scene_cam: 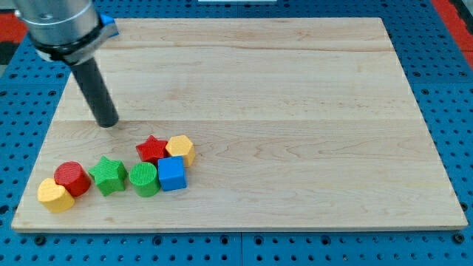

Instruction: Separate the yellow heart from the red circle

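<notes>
Your arm carries no pincer at all, only a straight dark rod, so it holds nothing and has nothing to open or close. My tip (108, 123) rests on the bare wooden surface (295, 111) towards the view's left, above the row of blocks and touching none of them.

Working outward from the tip, the nearest blocks are the red star (151, 148) and the green star (109, 175), both below it and apart from it. The red circle (72, 178) lies lower still, towards the view's bottom left, and the yellow heart (55, 195) sits pressed against its lower-left side, close to the surface's bottom-left corner. Further to the view's right come the green cylinder (143, 179), the blue cube (171, 174) and a yellow hexagon-like block (179, 148) (its exact shape is hard to read here).

Here is what you should watch for. The heart and the circle touch, so a push aimed at either from above is likely to carry both along together and leave them joined. The heart is also near the left and bottom edges, and a shove towards the view's bottom left could send it off the surface. The green star stands just beside the circle, so a sweep from the view's right would probably drag it into the pair. In my judgement you would do best to bring the tip down into the seam between the two.
</notes>
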{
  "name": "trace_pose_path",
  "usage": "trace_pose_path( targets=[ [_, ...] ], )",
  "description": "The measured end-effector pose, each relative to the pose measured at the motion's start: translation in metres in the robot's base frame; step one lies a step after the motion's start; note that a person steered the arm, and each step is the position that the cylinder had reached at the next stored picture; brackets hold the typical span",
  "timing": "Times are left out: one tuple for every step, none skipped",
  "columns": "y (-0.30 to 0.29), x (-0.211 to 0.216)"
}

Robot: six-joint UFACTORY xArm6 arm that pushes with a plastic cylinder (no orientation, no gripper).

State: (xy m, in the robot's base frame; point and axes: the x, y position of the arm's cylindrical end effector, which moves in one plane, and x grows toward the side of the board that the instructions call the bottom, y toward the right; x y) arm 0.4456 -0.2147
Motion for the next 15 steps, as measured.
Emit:
trace_pose_path(
  targets=[
    [-0.040,0.023],
    [-0.072,0.042],
    [-0.074,0.072],
    [-0.074,0.103],
    [-0.074,0.111],
    [-0.074,0.119],
    [-0.074,0.127],
    [-0.059,0.129],
    [-0.027,0.129],
    [-0.017,0.129],
    [-0.012,0.129],
    [-0.010,0.129],
    [-0.004,0.117],
    [-0.004,0.089],
    [-0.002,0.063]
  ],
)
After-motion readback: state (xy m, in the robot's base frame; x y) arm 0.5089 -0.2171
